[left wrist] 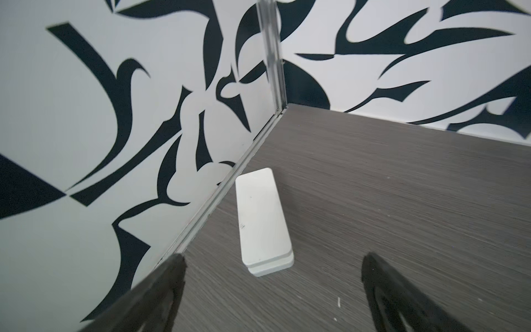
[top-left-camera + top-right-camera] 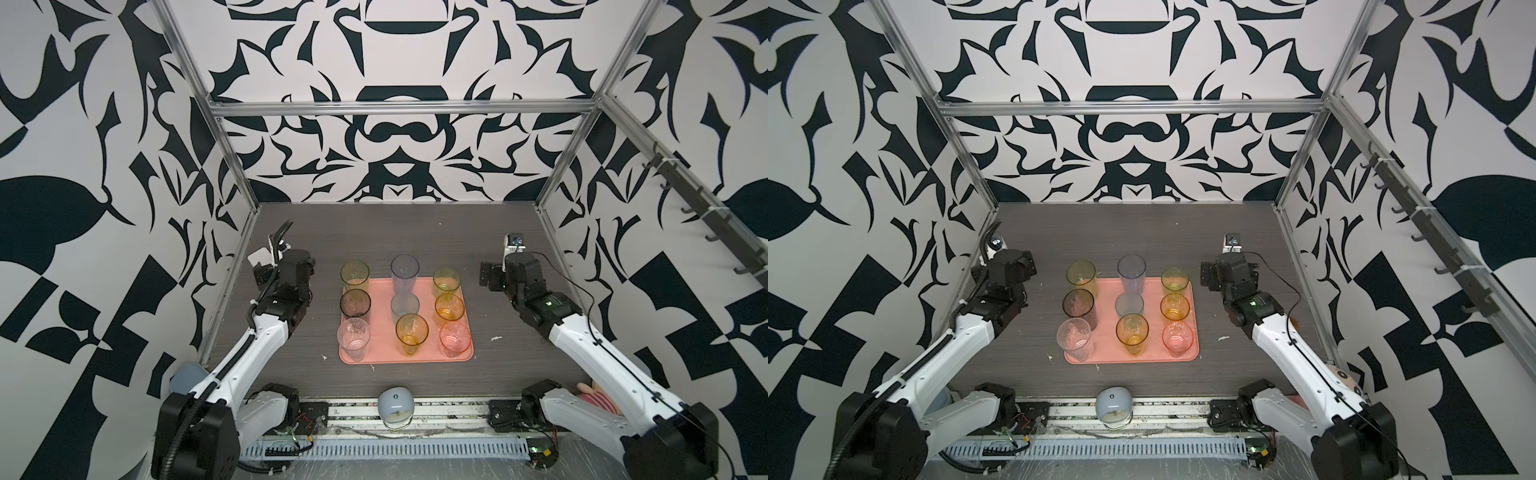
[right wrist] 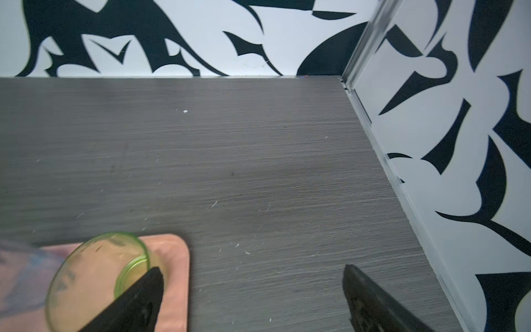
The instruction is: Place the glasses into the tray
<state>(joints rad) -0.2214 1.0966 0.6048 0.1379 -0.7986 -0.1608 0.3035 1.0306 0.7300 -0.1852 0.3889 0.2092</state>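
The salmon-pink tray [image 2: 432, 356] lies mid-table, with the glasses standing upright in three rows of three. The left column is yellow [image 2: 355, 275], smoky [image 2: 355, 304] and clear [image 2: 353, 337], along the tray's left rim. In the middle stand a tall bluish one [image 2: 404, 272], a short grey one [image 2: 404, 308] and an amber one [image 2: 412, 332]. On the right are green [image 2: 446, 280], amber [image 2: 449, 309] and pink [image 2: 455, 338]. My right gripper [image 3: 253, 270] is open and empty beside the green glass [image 3: 97, 276], off the tray's corner [image 3: 175, 258]. My left gripper [image 1: 274, 258] is open and empty near the left wall.
A white flat block [image 1: 263, 218] lies against the left wall just ahead of my left gripper. A pale blue-grey dome gadget [image 2: 395, 407] sits at the table's front edge. A pink soft toy [image 2: 598, 399] is tucked behind the right arm. The side walls stand close to both arms.
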